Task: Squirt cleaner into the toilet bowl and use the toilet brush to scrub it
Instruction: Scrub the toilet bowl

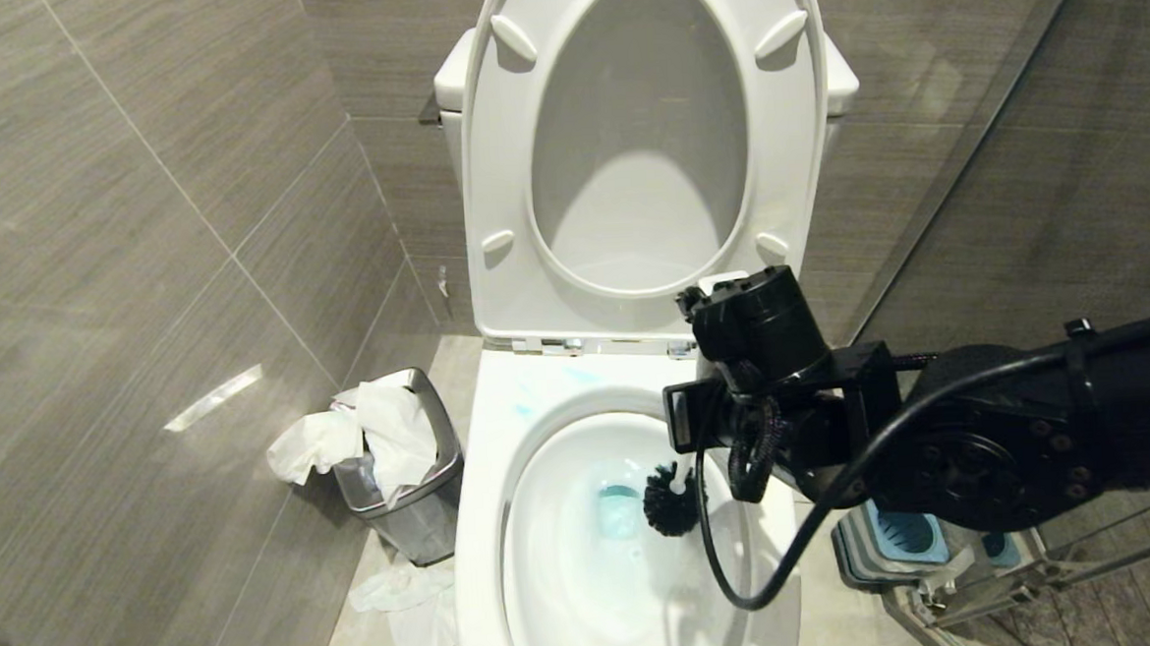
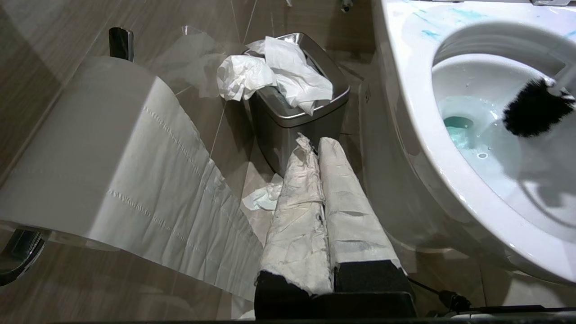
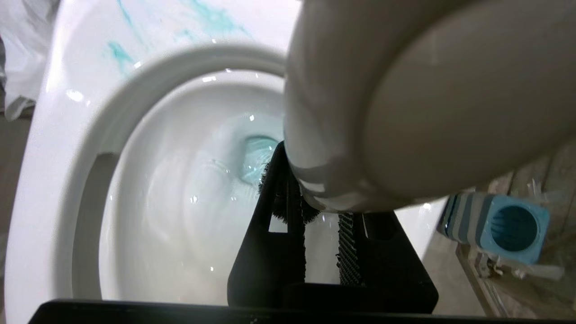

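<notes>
My right hand (image 3: pixel 321 225) grips toilet brush (image 1: pixel 671 500); bristles below it, inside toilet bowl (image 1: pixel 502 435), right of blue water. Left hand (image 2: pixel 317 148) closed, empty.

The handle of the toilet brush (image 1: pixel 670 500) was hidden behind the right arm's wrist in the head view, so only the black bristle head and a short white stub were seen. In the right wrist view, the upper right of the frame was blocked by the blurred knob end of the handle, and the bristles were largely covered by the right gripper (image 3: pixel 320 234). The toilet bowl (image 1: pixel 487 524) was cut off by the lower edge of the head view. The holder (image 1: pixel 901 537) was partly hidden behind the arm. The toilet paper roll (image 2: pixel 85 148) was cut off at the left wrist picture's edge.
</notes>
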### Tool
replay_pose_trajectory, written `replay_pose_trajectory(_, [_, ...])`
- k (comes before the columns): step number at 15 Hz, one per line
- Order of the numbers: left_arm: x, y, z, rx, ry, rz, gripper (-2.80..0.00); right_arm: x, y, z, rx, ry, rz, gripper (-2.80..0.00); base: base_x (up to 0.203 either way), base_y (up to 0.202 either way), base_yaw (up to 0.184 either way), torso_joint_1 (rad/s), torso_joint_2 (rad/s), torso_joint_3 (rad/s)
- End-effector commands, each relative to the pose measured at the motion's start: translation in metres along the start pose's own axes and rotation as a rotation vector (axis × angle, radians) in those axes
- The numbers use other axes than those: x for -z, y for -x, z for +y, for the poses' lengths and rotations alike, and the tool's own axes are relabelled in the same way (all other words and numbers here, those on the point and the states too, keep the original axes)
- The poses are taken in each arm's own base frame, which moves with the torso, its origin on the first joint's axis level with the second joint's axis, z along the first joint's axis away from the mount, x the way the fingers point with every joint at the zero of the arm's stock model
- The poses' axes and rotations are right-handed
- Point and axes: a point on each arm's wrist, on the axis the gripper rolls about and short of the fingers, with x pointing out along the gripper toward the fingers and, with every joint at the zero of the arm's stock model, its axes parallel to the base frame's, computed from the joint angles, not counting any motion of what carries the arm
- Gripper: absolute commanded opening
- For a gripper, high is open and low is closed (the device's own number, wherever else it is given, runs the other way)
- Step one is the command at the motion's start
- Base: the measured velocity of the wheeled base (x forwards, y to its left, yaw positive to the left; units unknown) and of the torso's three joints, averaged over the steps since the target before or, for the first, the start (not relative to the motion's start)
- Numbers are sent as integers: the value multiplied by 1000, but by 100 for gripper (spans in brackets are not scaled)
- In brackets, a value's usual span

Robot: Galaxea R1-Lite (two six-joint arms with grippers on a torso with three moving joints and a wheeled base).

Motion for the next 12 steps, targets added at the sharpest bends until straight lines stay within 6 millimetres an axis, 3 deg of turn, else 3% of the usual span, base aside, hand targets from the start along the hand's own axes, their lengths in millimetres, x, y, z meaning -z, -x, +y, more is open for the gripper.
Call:
replay_pose_trajectory(1, [0,0,0,0,1,2,-280,0,-27,17,6,1,-3,-280,0,0,0,0,0,0])
replay_pose_trajectory(5, [0,0,0,0,0,2,-280,-8,-49,52,-18,4,-55,-280,0,0,0,0,0,0])
replay_pose_trajectory(9, [0,0,0,0,1,2,-280,4,-31,93,-107,59,-45,-280,0,0,0,0,0,0])
replay_pose_trajectory(12, [0,0,0,0,-1,2,-280,13,-10,104,-151,88,-33,-280,0,0,0,0,0,0])
